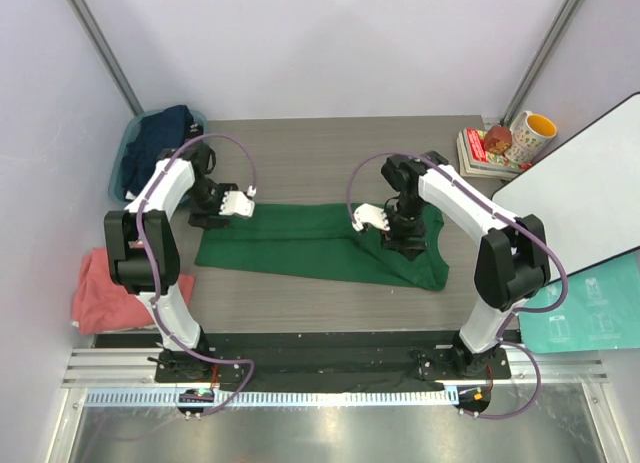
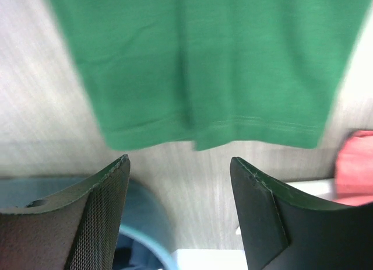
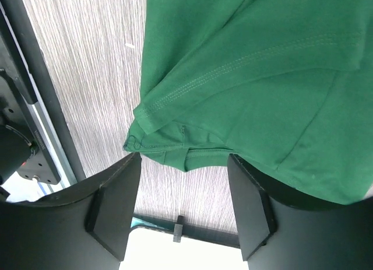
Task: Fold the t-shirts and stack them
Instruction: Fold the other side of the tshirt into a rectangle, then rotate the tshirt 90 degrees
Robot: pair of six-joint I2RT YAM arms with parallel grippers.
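**Desk** (image 1: 320,163): grey wood-grain surface, centre of frame.

**Dark green t-shirt** (image 1: 300,245): lies flat across mid-frame as a long folded band, deeper at its right end.

**Left fingers** (image 1: 236,205): positioned over the band's upper left corner.

**Right fingers** (image 1: 370,218): positioned over the band's right end.

**Navy t-shirt** (image 1: 160,143): bundled inside a teal tub (image 1: 118,183), upper left of the frame.

**Salmon-pink t-shirt** (image 1: 105,288): crumpled at lower left, beside the left arm.

**Upper right:** stacked books (image 1: 480,155), with a patterned mug (image 1: 532,135) just beside them.

**Right edge:** a white board (image 1: 580,198) overlaps the desk.
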